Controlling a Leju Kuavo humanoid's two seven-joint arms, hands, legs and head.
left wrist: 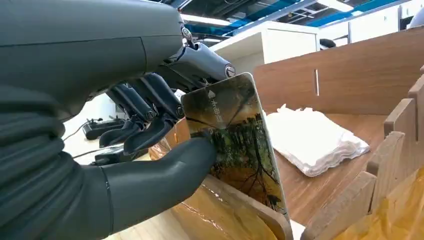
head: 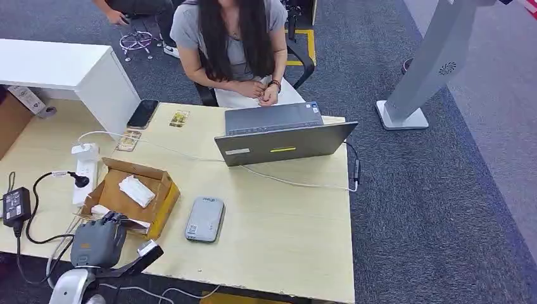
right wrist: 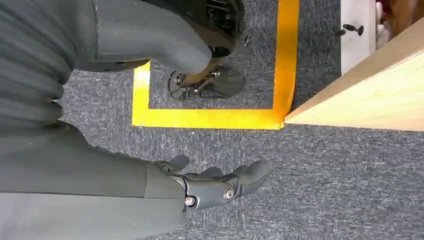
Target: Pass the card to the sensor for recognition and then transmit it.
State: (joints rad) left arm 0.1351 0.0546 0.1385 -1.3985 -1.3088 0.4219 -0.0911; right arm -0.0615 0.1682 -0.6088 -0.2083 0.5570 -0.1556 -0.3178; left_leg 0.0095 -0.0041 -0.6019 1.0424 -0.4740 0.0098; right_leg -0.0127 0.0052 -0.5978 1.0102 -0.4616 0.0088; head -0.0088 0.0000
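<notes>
— Where is the card (left wrist: 235, 140)?
— Pinched between the left hand (head: 98, 239)'s thumb and fingers (left wrist: 150, 120), at the wooden box (head: 158, 196)'s near wall; the grey sensor (head: 204, 219) lies just right.
— The right hand (right wrist: 200, 185)?
— Fingers apart, holding nothing.

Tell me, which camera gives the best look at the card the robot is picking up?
The left wrist view: the card appears large there, its printed landscape clear, pinched between the left hand's thumb and fingers at the wooden box. In the head view that hand covers it. The right wrist view looks at carpet and the right hand.
</notes>
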